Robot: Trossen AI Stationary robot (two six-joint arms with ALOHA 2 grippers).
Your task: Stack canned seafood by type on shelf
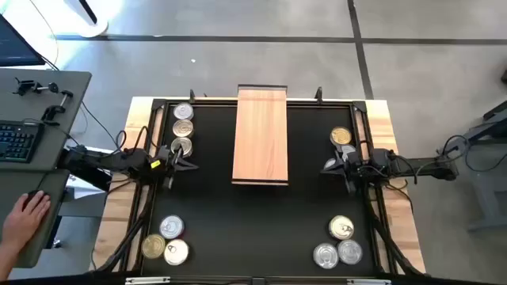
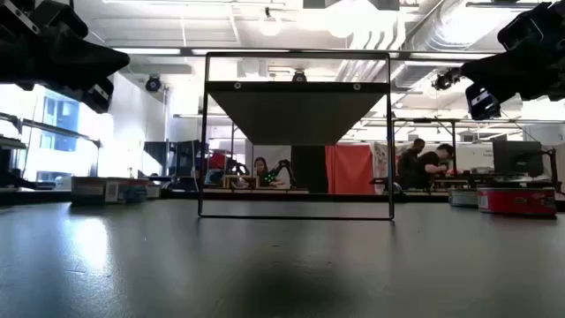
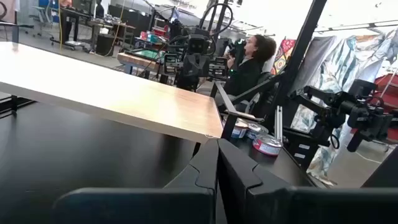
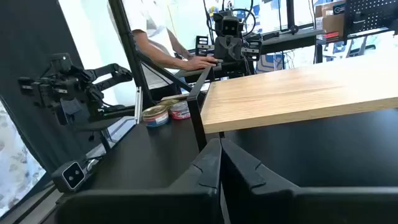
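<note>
shelf (image 1: pixel 260 134) bare; both hands, left hand (image 1: pixel 188 164) and right hand (image 1: pixel 327 165), pinched closed, empty, flanking it. tins (image 1: pixel 341 238) likely light, rigid, slick; grip across rims.

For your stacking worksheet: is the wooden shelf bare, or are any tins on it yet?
Bare. In the high view the shelf shows only wood grain; the tins sit in groups on the black tabletop beside it.

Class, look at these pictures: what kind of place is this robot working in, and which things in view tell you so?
Probably a robotics lab or workshop: a person sits among equipment racks, a keyboard lies on a side desk, and open ceiling ducts run overhead.
</note>
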